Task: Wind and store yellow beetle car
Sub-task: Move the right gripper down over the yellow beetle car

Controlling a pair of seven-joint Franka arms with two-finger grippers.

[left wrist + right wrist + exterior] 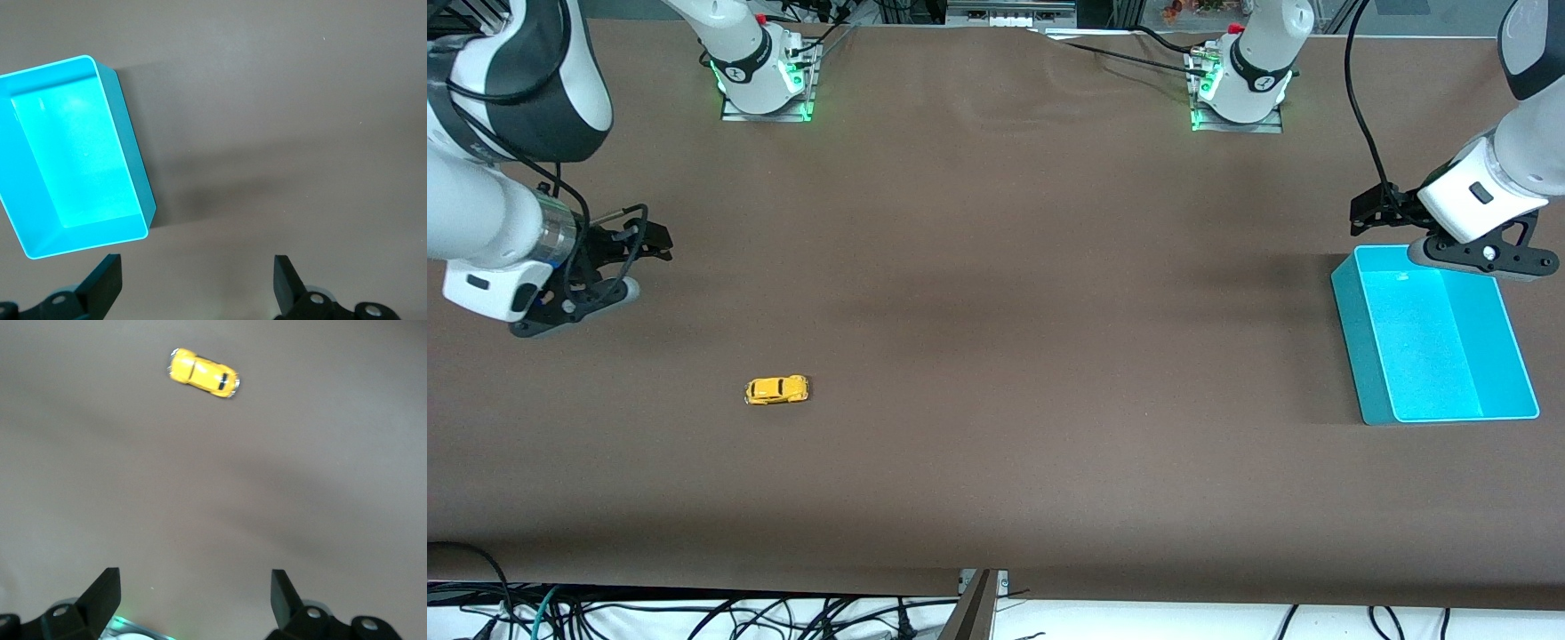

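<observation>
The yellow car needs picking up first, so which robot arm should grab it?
The right arm, probably. Its open right gripper hangs at the yellow beetle car's end of the table; the open left gripper is away by the teal bin.

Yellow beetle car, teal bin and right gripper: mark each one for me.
yellow beetle car (777, 389): front view, on its roof.
teal bin (1347, 329): front view, on its outer side wall.
right gripper (193, 600): right wrist view, midway between its open fingers.

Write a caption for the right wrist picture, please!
Open right gripper hovers above the brown table, yellow beetle car waiting ahead.
</observation>
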